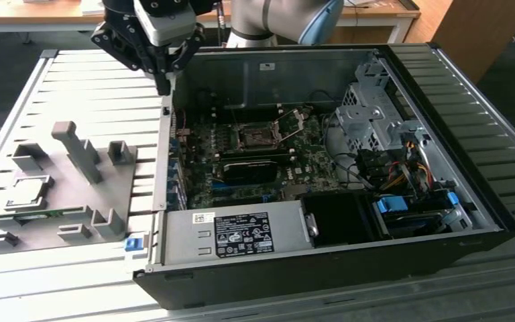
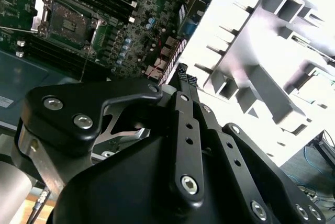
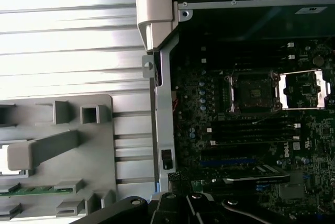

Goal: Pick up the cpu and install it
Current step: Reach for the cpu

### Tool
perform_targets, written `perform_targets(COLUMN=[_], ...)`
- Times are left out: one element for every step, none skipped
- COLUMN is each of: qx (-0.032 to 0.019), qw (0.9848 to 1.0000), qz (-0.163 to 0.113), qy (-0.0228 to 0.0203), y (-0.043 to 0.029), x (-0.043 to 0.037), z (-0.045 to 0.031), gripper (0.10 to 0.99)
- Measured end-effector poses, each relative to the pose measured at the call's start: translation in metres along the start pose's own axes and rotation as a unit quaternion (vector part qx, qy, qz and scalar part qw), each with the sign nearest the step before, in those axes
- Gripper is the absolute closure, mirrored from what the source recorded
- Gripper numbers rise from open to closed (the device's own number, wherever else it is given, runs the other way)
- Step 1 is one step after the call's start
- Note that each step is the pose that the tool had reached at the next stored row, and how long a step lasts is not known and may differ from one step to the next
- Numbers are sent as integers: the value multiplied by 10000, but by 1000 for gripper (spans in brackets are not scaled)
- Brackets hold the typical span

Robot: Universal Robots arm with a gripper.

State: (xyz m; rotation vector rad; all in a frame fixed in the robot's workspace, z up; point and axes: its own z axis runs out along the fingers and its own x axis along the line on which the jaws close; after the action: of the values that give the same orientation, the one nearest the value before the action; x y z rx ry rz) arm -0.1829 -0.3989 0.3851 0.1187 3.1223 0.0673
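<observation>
Exterior view: gripper [image 1: 164,86] above computer case [image 1: 329,268] wall, fingers [image 2: 182,76] pressed together, empty.
Cpu [image 1: 29,191]: on grey tray [image 1: 139,196], 7 o'clock from gripper.
Socket [image 1: 259,137]: open, 4 o'clock.

Silver-grey arm with a blue joint cap and a matt black linkage gripper

In the exterior view the arm [image 1: 271,17] is a smooth silver-grey tube with a light blue cap [image 1: 322,20] at its joint. A pale grey boxy housing [image 1: 163,20] sits above the black gripper [image 1: 163,86], whose body tapers to slim fingers. In the second wrist view the gripper [image 2: 183,75] shows rounded black link plates [image 2: 78,106] joined by bright silver pivot bolts [image 2: 84,122]. It also has flat black bars [image 2: 187,135] with small holes and a socket-head screw [image 2: 189,185], and polished metal [image 2: 123,130] shows behind the links. The fingertips [image 2: 182,72] carry a fine checkered texture. A pale grey cylinder [image 2: 10,192] adjoins the black body.
</observation>
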Motion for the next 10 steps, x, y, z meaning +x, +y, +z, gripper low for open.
perform_targets(qx=[0, 0, 0, 0, 0, 0, 1, 0, 0, 1], qw=[10000, 10000, 10000, 10000, 10000, 10000, 10000, 10000, 10000, 10000], qz=[0, 0, 0, 0, 0, 0, 0, 0, 0, 0], qy=[0, 0, 1, 1, 1, 2, 2, 2, 2, 3], y=[-1, -2, -3, -4, -4, -5, -6, -7, -7, -8], x=[10, 21, 34, 44, 55, 65, 75, 85, 93, 102], z=[1, 2, 3, 4, 4, 5, 6, 7, 8, 8], gripper=[980, 980, 980, 980, 980, 980, 980, 980, 980, 980])
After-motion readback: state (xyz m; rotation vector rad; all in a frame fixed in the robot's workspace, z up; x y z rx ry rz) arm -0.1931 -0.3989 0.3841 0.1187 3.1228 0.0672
